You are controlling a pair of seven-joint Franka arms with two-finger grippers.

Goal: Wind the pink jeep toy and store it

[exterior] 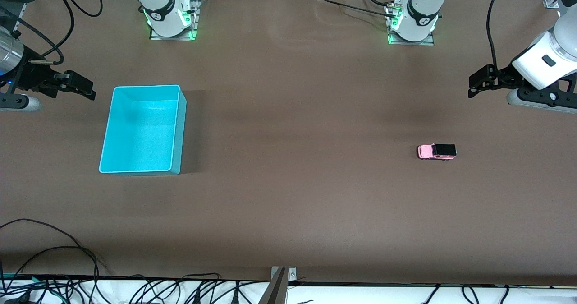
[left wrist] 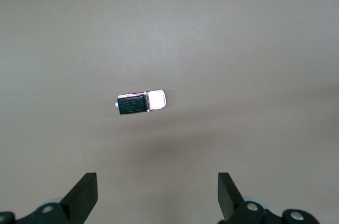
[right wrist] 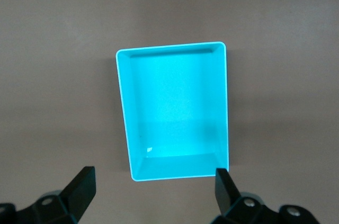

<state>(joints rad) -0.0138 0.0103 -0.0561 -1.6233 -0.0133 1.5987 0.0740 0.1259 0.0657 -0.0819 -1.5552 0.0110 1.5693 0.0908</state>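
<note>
Both pincers hang spread wide and hold nothing: the left pincer (exterior: 478, 82) is over the table (exterior: 297, 114) at the left arm's end, the right pincer (exterior: 80, 86) over the right arm's end, just beside the bin (exterior: 142, 130). Upright on its wheels, the jeep (exterior: 437, 151) sits on the brown table toward the left arm's end, well apart from the turquoise bin. Cables (exterior: 135, 290) trail along the table's edge nearest the front camera.

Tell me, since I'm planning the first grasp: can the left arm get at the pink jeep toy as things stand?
Probably yes. The pink jeep toy sits alone on bare table toward the left arm's end, nothing touching it. The left gripper is open and up in the air; its wrist view shows the jeep unobstructed.
</note>
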